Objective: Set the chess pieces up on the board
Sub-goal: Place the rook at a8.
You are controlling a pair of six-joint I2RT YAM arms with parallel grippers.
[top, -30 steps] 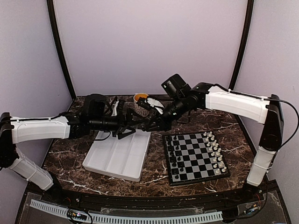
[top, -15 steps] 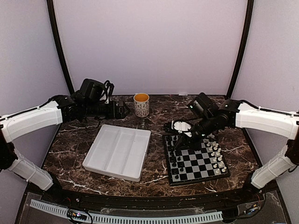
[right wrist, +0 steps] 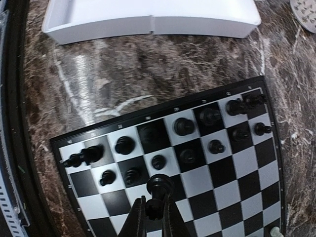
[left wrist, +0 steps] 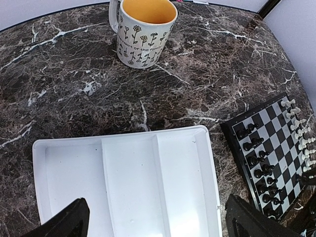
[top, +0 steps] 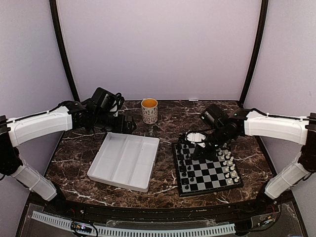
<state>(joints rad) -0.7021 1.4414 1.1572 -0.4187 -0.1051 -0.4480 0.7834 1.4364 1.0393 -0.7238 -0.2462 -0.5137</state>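
Now the right gripper hangs over the far left part of the board, its two fingers drawn close and clamped on a single black piece, which stands upright between them. That piece does not touch the square under it. The board lies flat on the near right of the dark marble table, just right of the white tray with a strip of bare table between them. Other black pieces stand in two files along the board's left side, the side facing the tray, and the white pieces stand along its right side. The left gripper hovers over the far edge of the tray, well apart from the board, with its fingers spread wide and nothing between them. A flowered mug with a yellow inside stands at the far middle of the table, beyond the tray.
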